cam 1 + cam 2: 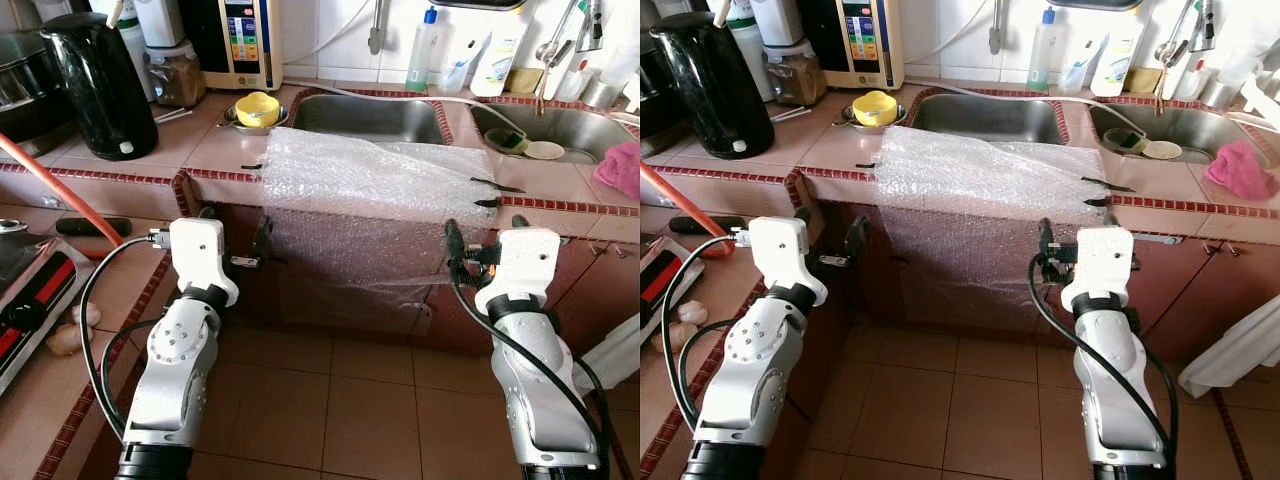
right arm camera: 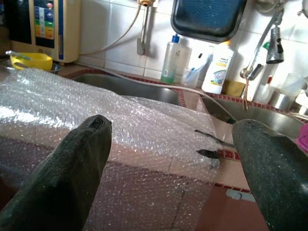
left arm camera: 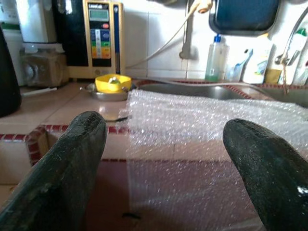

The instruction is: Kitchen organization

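Before us at the tiled counter (image 1: 215, 150), bubble wrap (image 1: 370, 180) draped over its edge, our left gripper (image 1: 232, 240) and right gripper (image 1: 483, 243) both spread wide, just short of the sheet.

Head stereo pair looking forward-down at counter; wrist cameras looking near, level, along fingers; all sharing bubble wrap (image 1: 370, 175) and sink (image 1: 365, 117).
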Tool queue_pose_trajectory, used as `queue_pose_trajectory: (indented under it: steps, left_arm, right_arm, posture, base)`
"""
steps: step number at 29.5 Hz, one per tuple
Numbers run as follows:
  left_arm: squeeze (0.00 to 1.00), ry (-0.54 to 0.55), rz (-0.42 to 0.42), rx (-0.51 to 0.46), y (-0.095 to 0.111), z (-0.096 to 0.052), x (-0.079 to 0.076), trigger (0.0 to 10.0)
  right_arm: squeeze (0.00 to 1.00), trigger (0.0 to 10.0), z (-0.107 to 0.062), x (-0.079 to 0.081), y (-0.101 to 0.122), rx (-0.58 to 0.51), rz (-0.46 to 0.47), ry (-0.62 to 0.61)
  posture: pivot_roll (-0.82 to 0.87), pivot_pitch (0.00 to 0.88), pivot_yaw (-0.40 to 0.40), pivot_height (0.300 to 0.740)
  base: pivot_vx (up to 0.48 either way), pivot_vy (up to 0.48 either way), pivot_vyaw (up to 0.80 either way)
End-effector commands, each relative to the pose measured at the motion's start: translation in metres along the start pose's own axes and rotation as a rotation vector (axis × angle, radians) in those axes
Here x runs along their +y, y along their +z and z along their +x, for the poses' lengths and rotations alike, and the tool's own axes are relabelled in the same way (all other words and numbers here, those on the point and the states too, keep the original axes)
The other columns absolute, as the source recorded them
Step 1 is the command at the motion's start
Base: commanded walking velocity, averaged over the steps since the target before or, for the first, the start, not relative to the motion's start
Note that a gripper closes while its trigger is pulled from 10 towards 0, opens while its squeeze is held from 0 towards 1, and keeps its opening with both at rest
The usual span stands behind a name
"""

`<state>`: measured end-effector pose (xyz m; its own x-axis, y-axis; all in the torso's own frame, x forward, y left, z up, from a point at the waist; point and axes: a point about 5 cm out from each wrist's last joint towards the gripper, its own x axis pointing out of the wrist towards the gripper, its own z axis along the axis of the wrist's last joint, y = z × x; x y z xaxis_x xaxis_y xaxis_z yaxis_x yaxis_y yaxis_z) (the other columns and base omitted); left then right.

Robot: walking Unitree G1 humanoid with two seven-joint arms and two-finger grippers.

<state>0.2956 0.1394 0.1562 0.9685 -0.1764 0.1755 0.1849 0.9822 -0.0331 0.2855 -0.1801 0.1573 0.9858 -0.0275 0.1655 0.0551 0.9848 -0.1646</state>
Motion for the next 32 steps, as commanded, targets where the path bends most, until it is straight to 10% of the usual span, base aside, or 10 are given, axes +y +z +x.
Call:
queue_pose_trajectory:
  steps: [1,32]
  left_arm:
    - [0.0,-0.008,0.0,-0.042,0.0099,0.0021,-0.0011,10.0]
    - [0.0,-0.018,-0.028,-0.017,0.0036,0.005,-0.0081,10.0]
  right_arm:
    - [0.0,10.0,0.0019,0.0006,0.0113,-0.044,-0.017,0.017]
    - [0.0,10.0,0.0051,0.0059,0.0145,-0.059,0.001,0.054]
  posture:
    - [0.01,0.0,-0.006,0.74]
    - [0.01,0.0,-0.011,0.74]
  base:
    - [0.349,0.0,0.0]
    - [0.401,0.0,0.0]
